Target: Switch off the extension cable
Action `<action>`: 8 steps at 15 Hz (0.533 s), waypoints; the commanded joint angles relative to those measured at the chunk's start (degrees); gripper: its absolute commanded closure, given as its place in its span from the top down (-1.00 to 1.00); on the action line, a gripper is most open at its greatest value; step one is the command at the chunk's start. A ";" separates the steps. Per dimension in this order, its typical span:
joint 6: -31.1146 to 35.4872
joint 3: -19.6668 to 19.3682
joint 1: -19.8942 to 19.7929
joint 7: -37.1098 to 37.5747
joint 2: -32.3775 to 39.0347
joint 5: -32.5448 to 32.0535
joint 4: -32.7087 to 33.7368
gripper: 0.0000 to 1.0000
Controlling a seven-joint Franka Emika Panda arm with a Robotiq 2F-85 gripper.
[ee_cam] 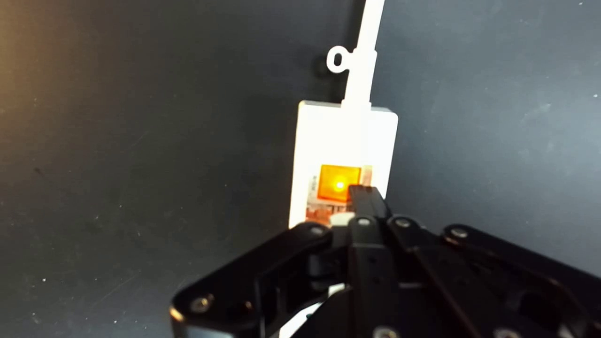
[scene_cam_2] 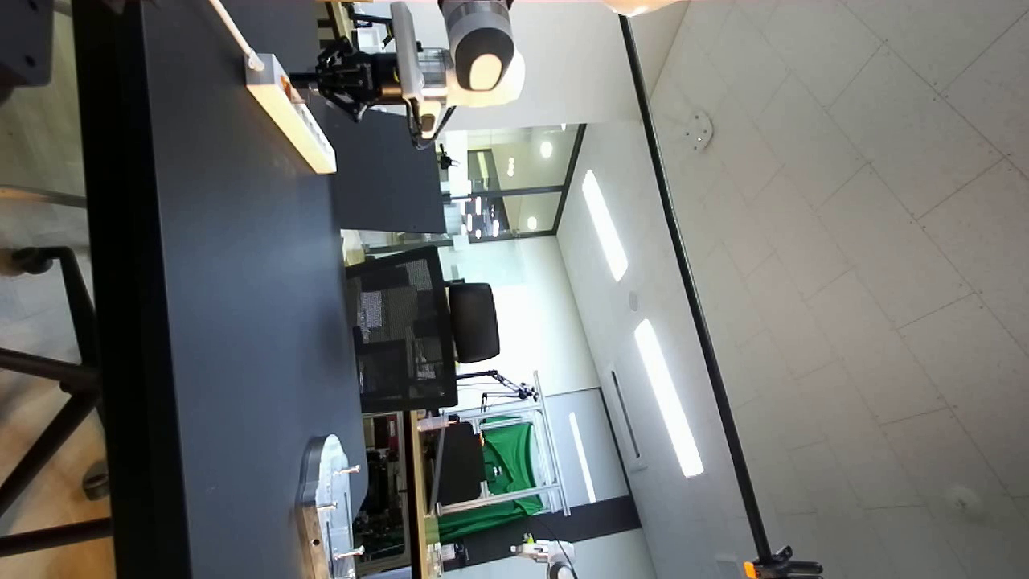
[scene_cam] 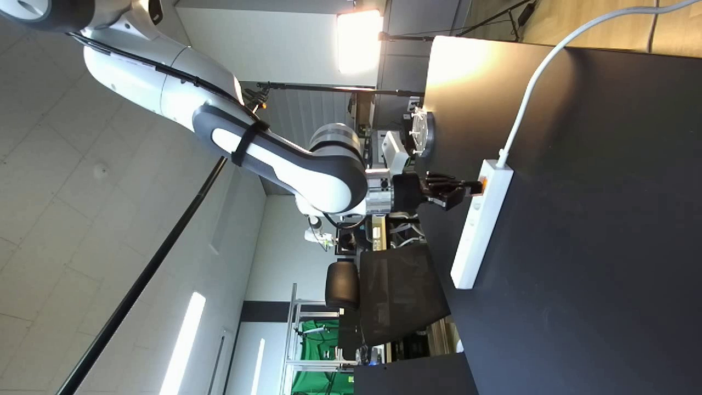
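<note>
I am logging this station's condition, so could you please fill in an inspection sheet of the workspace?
Surface: dark tabletop, lightly speckled in the wrist view.
Job's things: white extension cable on the tabletop; its orange switch looks lit.
Clutter: rounded board with silvery pegs, near the tabletop's edge.
Gripper: looks shut, tip overlapping the switch's corner in the wrist view; whether it presses cannot be told.
Cables: white cord leaves the extension cable's switch end; black cable along the arm.
Surroundings: office chair and green cloth beyond the tabletop, in both exterior views.
</note>
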 commanded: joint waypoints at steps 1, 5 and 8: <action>-0.19 0.61 -0.75 0.48 0.27 -0.58 0.23 -1.00; -0.10 1.55 -2.04 -0.17 2.41 0.66 1.08 -1.00; 0.40 2.22 -3.16 -0.51 4.00 1.39 1.64 -1.00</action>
